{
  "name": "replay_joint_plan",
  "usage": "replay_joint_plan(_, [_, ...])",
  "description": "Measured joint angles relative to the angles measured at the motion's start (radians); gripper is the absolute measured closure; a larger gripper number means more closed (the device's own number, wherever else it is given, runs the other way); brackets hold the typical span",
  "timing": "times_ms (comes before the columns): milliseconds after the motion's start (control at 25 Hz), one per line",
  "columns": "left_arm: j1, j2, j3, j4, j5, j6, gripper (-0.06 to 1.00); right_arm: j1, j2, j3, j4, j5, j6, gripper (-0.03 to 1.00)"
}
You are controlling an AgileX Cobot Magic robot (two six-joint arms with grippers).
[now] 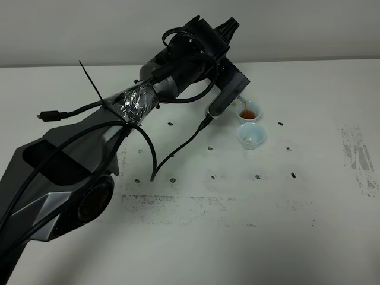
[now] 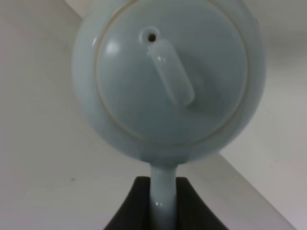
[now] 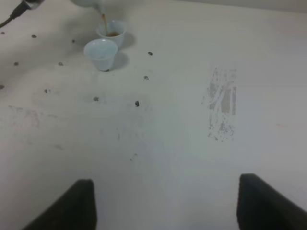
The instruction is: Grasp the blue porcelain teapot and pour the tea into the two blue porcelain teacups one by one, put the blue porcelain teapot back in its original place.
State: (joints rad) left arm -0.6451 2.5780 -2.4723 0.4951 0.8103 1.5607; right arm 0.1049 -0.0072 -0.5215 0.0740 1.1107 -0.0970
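Pouring: teapot tilted, spout above far cup, thin stream of tea dropping into it, reddish pool inside. Just beside it, near cup, empty. On teapot handle, left gripper clamped tight. Over white table, right gripper spread apart, holding nothing, well apart from cups.

No text, label or number seems readable anywhere in these views.
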Motion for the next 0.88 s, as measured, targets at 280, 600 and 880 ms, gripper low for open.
replay_joint_plan(280, [0.000, 0.000, 0.000, 0.008, -0.021, -0.001, 0.88, 0.000, 0.000, 0.000, 0.000, 0.000, 0.000, 0.38])
replay_joint_plan(600, [0.000, 0.000, 0.000, 0.013, -0.041, -0.002, 0.88, 0.000, 0.000, 0.000, 0.000, 0.000, 0.000, 0.38])
replay_joint_plan(880, [0.000, 0.000, 0.000, 0.016, -0.054, -0.002, 0.88, 0.000, 0.000, 0.000, 0.000, 0.000, 0.000, 0.38])
